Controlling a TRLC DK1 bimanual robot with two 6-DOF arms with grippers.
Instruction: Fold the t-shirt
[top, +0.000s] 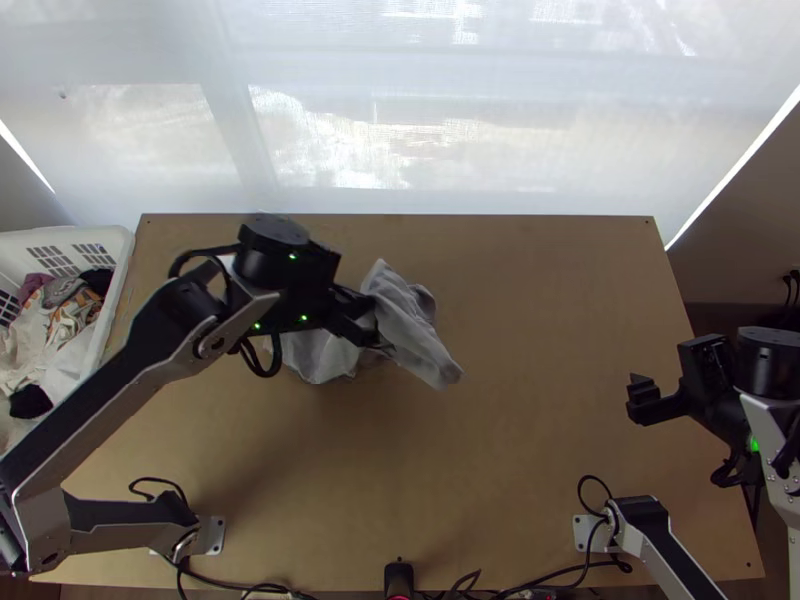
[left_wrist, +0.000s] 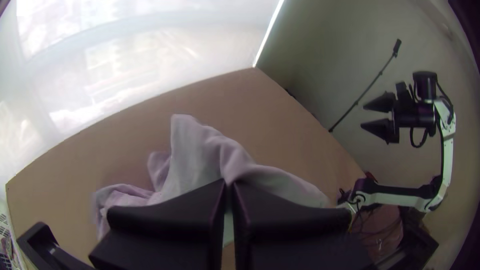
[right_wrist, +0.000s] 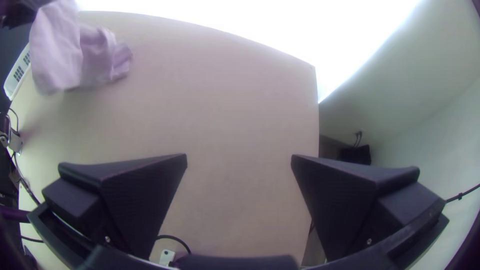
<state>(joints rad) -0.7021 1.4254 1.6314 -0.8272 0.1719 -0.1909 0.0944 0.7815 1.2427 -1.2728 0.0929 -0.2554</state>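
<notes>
While the left arm's wide flat black fingers (left_wrist: 197, 205) pinch the bunched pale grey cloth t-shirt (top: 412, 332), I judge the coming move turns on its loose flap, slanting toward the right arm.

From my seat, the shirt is left of middle over the light wooden worktop (top: 540, 420), right at the left fingers, so that arm is clearly nearer; the flap's long axis runs from the far side toward me and rightward. The right arm's wide flat black fingers (right_wrist: 142, 192) are spread and well apart from it, by the worktop's right edge; I'd probably need them leftward, or the shirt laid down first. I can make out no lettering on the cloth.
</notes>
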